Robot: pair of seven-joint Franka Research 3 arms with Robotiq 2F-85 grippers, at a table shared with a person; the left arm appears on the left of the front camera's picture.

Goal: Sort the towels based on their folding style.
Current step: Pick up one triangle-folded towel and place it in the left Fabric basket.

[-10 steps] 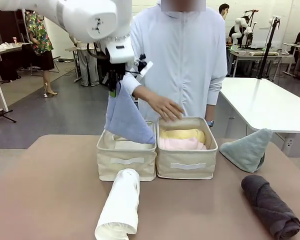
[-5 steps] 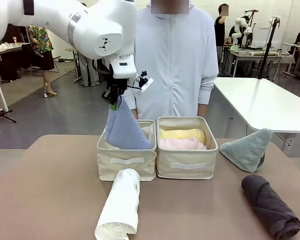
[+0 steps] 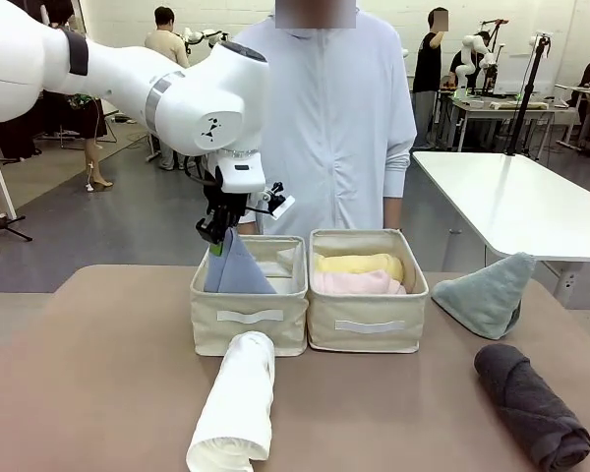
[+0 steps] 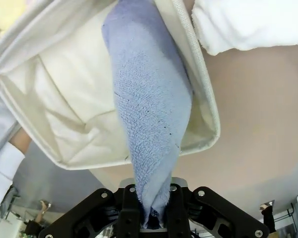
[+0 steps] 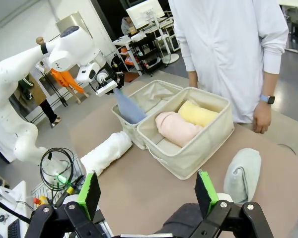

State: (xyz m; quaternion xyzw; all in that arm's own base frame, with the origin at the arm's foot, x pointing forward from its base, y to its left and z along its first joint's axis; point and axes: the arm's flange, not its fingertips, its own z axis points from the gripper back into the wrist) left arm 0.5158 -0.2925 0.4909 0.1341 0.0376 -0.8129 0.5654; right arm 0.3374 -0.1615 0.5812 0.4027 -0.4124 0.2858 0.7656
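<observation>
My left gripper point(image 3: 216, 236) is shut on the tip of the lavender-blue cone towel point(image 3: 238, 275), whose wide end hangs inside the left beige bin point(image 3: 248, 320). The left wrist view shows the same towel point(image 4: 149, 99) running from my shut fingers down into that bin point(image 4: 64, 114). Yellow point(image 3: 359, 264) and pink point(image 3: 359, 283) rolled towels lie in the right bin point(image 3: 369, 329). A white roll point(image 3: 236, 403) lies in front of the bins. The sage-green cone point(image 3: 487, 293) and the dark grey roll point(image 3: 529, 403) are at the right. My right gripper point(image 5: 148, 198) is open above the dark grey roll point(image 5: 184, 220).
A person point(image 3: 329, 118) in a white coat stands right behind the bins at the table's far edge, arms down. Bare tabletop point(image 3: 88, 364) stretches left of the bins and between the white and grey rolls. A white table point(image 3: 516, 202) stands at the back right.
My left gripper has come down with the lavender-blue towel, so its wide end now sits in the left bin. The person's hand has pulled back from over the right bin.
</observation>
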